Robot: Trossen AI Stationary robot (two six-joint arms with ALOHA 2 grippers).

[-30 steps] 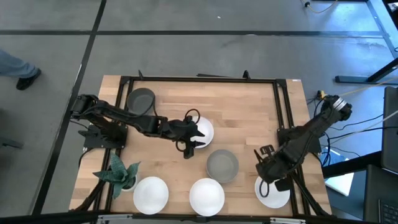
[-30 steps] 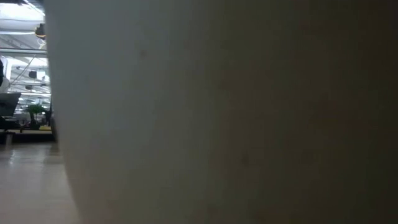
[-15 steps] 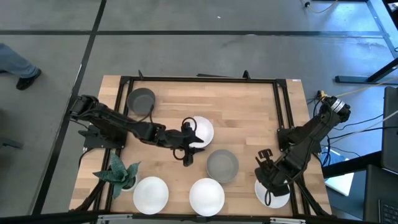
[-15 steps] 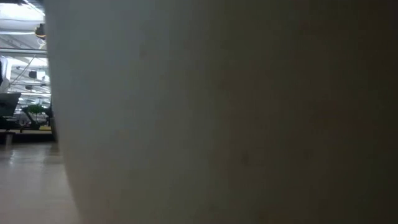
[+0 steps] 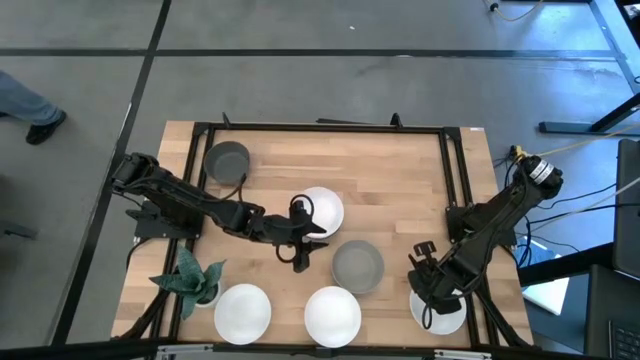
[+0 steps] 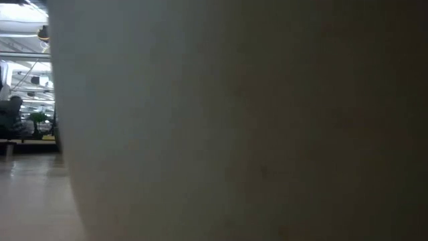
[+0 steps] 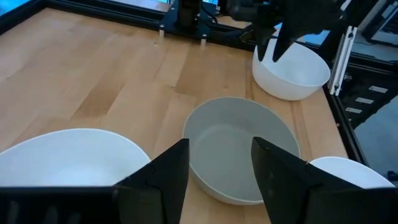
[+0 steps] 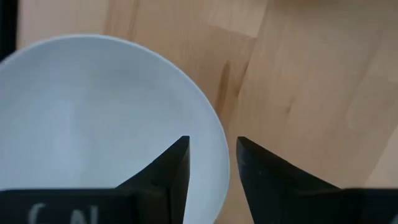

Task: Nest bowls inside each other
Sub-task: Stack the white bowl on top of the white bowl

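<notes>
Right gripper (image 5: 432,290), fingers parted, straddles the rim of the white bowl (image 5: 440,310) at the tabletop's front-right corner, ready to grip. Left gripper (image 5: 300,237), open, waits mid-table beside the grey bowl (image 5: 357,265).

Four white bowls (image 5: 322,208) and two grey bowls (image 5: 357,266) sit on the pale striped wood table (image 5: 400,180). Beside the table's black frame (image 5: 320,128), the plant (image 5: 188,277) is green. Both arms (image 5: 190,205) are dark.

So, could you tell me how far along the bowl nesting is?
Nothing is nested yet: six visible bowls sit singly. Left gripper, jaws open, faces the middle grey bowl; right gripper hovers open over the right-hand white bowl's rim. All the nesting remains.
</notes>
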